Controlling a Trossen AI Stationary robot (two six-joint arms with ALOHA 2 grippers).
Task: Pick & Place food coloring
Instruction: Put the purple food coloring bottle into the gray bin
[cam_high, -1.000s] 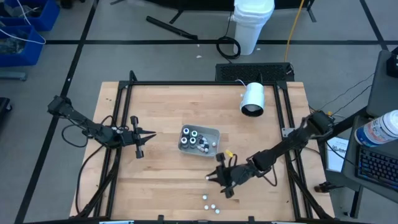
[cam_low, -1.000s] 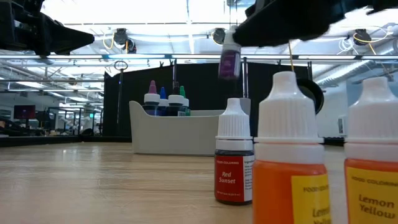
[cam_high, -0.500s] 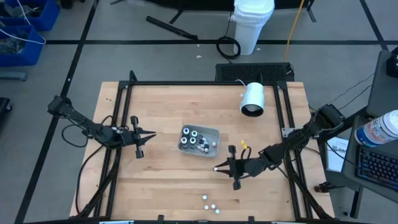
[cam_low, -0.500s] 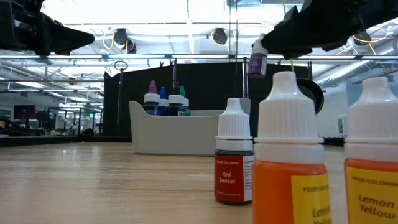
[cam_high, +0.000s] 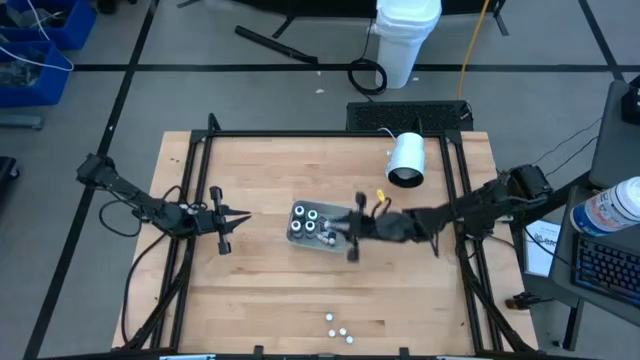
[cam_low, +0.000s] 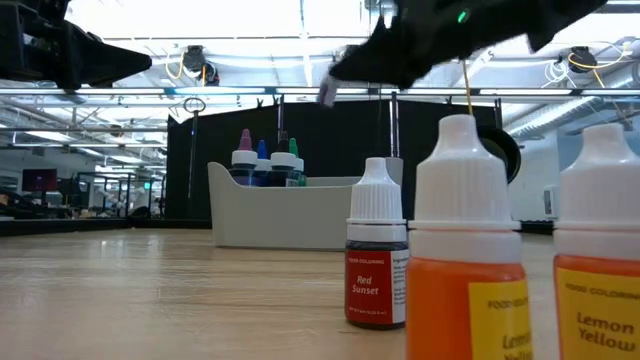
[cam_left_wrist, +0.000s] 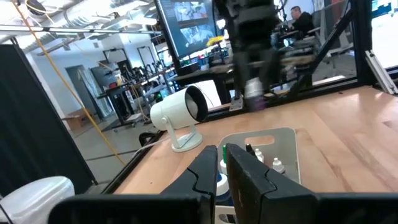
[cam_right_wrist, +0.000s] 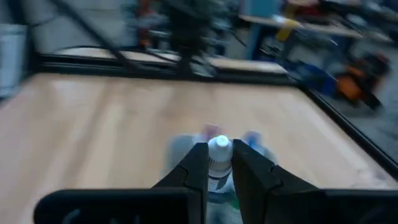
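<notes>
Wooden table (cam_high: 260, 300); right hand (cam_right_wrist: 219, 163) clamps white-capped food coloring (cam_right_wrist: 218, 155).

R gripper (cam_high: 352, 228) sits over the right end of the grey tray (cam_high: 318, 244), fingers unclear. Bottles in tray (cam_high: 311, 223); four loose white-capped bottles (cam_high: 339, 327) near the front table edge. L gripper (cam_high: 226, 219) parked left of tray, apart from it.
</notes>
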